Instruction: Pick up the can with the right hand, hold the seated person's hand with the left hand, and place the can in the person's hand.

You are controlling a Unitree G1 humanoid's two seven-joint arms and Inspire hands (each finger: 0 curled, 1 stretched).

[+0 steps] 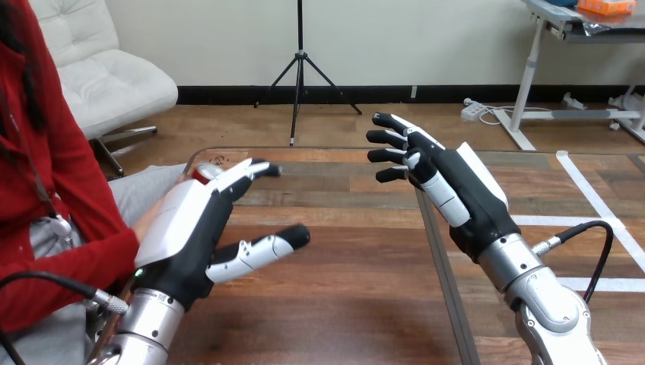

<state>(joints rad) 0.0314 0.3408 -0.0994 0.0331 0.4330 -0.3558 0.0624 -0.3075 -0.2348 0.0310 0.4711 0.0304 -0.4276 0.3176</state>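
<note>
- Head view: left hand (186,228) is seen at the table's (342,304) left edge, fingers stretched straight, thumb spread.
- Right hand (452,190) is held open and empty over the table's middle.
- Can (202,173), red-topped, is glimpsed behind the left hand's fingers near the far left corner; its print cannot be read.
- Person's hand (147,220) is mostly hidden behind the left hand.

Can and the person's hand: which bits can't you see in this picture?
- Can, head view: only a small red bit peeks out. The left hand hides the rest.
- Person's hand, head view: mostly behind the left hand. I cannot tell whether it holds the can, or whether the left hand touches it.
- Left arm, head view: cut off by the bottom edge.
</note>
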